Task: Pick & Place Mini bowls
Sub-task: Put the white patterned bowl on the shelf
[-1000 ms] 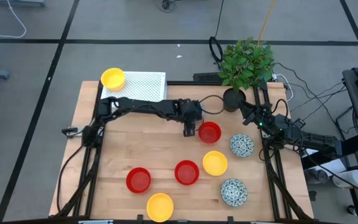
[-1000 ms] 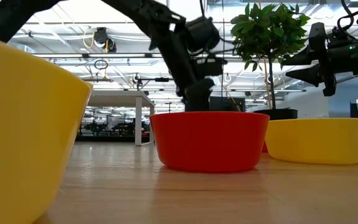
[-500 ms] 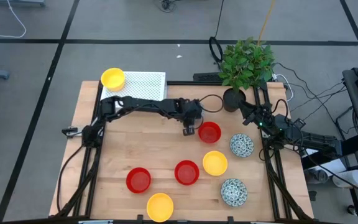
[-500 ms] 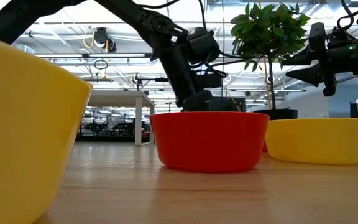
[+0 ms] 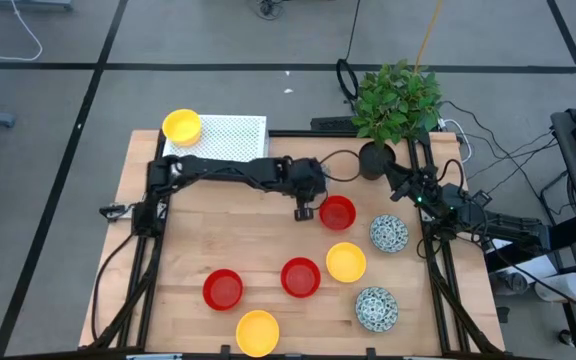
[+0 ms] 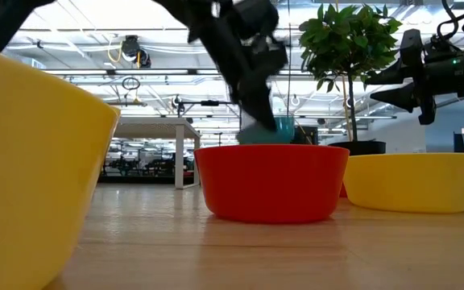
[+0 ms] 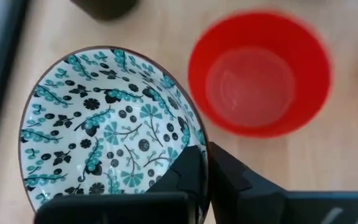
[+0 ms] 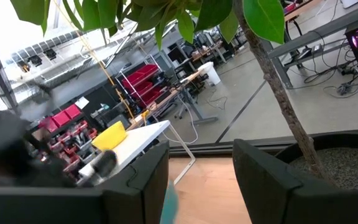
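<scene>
My left gripper point(image 5: 306, 208) stands over the middle of the table, shut on a white mini bowl with a teal pattern point(image 7: 104, 124). The arm hides that bowl from above. In the low view its teal edge point(image 6: 271, 129) shows above the front red bowl's rim. A red mini bowl point(image 5: 337, 212) rests on its base just right of the gripper. My right gripper point(image 5: 408, 186) waits open at the far right, beside the plant pot point(image 5: 373, 158), with nothing between its fingers point(image 8: 148, 180). My left gripper pinches the patterned bowl's rim point(image 7: 194, 140) on the side nearest the red bowl, one finger point(image 7: 188, 171) inside the bowl and the other outside its wall. The fingers come from above, pointing down. The bowl is raised off the table; the front red bowl hides its underside.
Two more patterned bowls point(image 5: 388, 234) point(image 5: 376, 307) sit at the right. Red bowls point(image 5: 300, 277) point(image 5: 222, 289) and yellow bowls point(image 5: 346, 261) point(image 5: 257, 332) stand toward the near edge. A yellow bowl point(image 5: 182, 126) sits on a raised white perforated stand point(image 5: 230, 138) at the far left.
My left gripper dipped toward the table and has come up again. The patterned bowl's teal edge now shows above the front red bowl's rim in the low view, where it did not show before. My right arm has kept still.
</scene>
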{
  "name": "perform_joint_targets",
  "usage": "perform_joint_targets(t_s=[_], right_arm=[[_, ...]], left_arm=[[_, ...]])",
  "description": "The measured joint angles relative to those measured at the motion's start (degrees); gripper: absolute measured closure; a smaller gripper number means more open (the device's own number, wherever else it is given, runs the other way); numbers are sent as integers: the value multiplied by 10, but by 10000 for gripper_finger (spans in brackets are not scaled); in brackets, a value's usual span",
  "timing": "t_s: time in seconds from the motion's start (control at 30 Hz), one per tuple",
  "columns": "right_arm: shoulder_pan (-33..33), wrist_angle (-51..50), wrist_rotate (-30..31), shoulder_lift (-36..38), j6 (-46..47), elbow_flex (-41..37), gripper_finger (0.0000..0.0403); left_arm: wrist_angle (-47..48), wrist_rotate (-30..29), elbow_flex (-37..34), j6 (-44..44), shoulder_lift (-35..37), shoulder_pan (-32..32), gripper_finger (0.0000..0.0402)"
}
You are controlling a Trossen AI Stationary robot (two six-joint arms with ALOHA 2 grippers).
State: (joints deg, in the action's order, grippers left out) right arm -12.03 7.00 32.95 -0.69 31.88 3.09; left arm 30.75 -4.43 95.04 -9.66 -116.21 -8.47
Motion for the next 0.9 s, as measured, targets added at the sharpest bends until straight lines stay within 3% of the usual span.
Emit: perform_joint_targets(t_s=[0.3,0.63,0.9], right_arm=[[0,0,1,0,0,0,238],[0,27,2,-3,0,0,238],[0,37,17,-10,0,0,238]], left_arm=[[34,-42,1,58,133,26,384],[305,-87,1,208,259,16,384],[510,-111,1,251,281,-27,392]])
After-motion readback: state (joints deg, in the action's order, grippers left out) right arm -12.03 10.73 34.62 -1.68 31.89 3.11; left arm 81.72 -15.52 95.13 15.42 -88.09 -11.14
